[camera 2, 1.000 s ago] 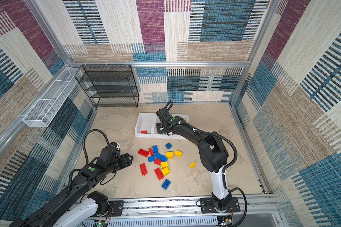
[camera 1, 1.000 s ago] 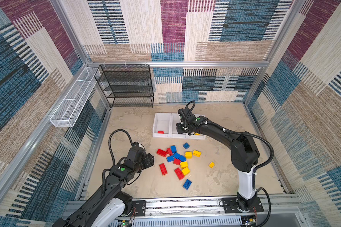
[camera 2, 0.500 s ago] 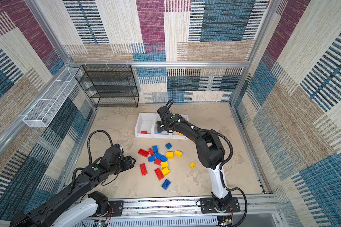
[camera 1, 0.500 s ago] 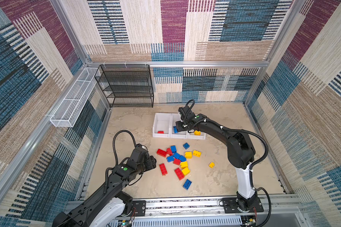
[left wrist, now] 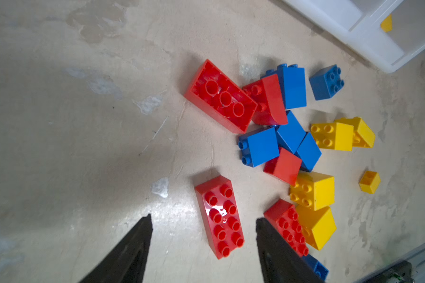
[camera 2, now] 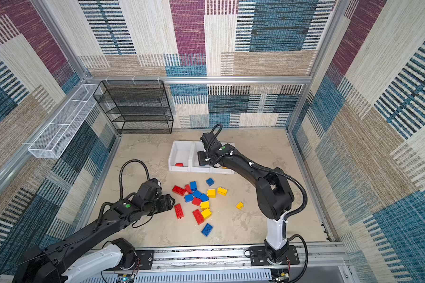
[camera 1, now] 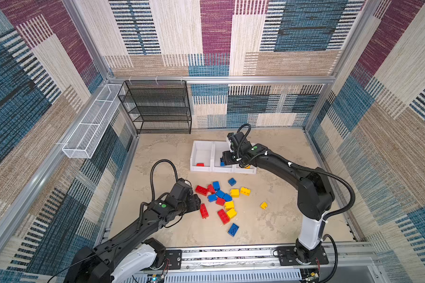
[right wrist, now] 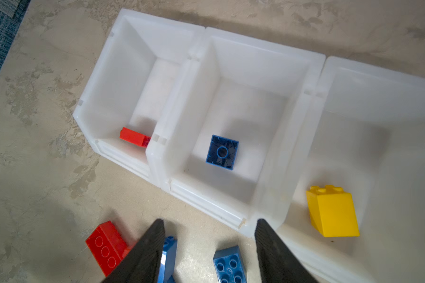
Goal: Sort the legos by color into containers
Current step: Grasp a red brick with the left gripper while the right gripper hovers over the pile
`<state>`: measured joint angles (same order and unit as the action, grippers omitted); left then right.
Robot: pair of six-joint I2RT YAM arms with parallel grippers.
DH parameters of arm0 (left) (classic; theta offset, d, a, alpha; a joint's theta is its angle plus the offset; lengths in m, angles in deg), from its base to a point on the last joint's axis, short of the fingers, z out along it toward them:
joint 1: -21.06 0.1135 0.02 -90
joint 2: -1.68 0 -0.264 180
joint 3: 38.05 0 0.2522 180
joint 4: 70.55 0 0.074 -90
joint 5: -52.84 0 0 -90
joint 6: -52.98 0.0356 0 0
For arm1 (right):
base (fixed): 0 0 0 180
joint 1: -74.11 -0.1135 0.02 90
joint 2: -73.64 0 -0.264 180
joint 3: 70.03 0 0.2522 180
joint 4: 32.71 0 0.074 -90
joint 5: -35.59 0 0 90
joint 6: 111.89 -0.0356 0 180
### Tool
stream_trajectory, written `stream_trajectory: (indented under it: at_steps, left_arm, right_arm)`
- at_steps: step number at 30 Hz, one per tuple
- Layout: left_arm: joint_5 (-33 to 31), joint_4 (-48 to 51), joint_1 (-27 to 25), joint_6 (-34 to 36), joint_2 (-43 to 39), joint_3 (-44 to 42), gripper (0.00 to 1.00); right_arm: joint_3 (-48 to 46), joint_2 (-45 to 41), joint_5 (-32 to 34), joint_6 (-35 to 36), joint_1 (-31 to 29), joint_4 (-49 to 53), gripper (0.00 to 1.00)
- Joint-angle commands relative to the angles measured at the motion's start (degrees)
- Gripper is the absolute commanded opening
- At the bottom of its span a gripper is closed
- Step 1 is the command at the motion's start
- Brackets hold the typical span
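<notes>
**Entry: red oblong brick (left wrist: 219,216).** It lies studs up on the floor (left wrist: 84,122), at the edge of the loose legos (camera 1: 221,198) that faces your left arm, and touches no neighbour.

- **Left gripper (left wrist: 203,218):** it hangs just over the brick, fingers (left wrist: 133,252) spread and holding nothing. The brick sits in the gap, nearer the finger that overlaps a second red oblong brick (left wrist: 288,225).
- **Axis:** the long axis runs roughly the way the fingers point, slightly skewed, so the gap spans the short width. You would likely centre a little, then descend.
- **Right gripper (right wrist: 209,222):** spread and empty, it is at the front of the middle bin (right wrist: 255,61), where a blue brick (right wrist: 222,152) lies hollow side up.
- **Nearer arm:** the left, by far.
- **Destination, as I judge it:** the end bin (right wrist: 133,49), which holds one red piece (right wrist: 134,137).
</notes>
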<state>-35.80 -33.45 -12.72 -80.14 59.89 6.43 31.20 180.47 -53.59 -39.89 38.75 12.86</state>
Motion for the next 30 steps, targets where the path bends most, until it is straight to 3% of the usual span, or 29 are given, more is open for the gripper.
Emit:
stream_trajectory:
  at_steps: [1,13,21,30]
  left_arm:
    - [-1.92,-0.48,-1.75,-3.13,2.12,1.04,0.71]
    - [-4.25,-0.25,-8.51,-4.87,16.74,7.01,0.71]
    - [-6.30,5.27,-11.38,-2.74,25.78,14.42,0.70]
    - [-9.81,9.04,-14.51,0.26,30.41,17.78,0.49]
  right_arm:
    - [-3.23,-3.04,-0.70,-0.83,-0.14,-2.47,0.62]
    - [-16.71,-13.91,0.43,-4.92,-0.09,-5.49,0.62]
    - [-23.77,-18.49,0.77,-6.91,-0.07,-7.64,0.63]
    - [-26.63,-19.79,0.24,-7.97,-0.07,-8.65,0.63]
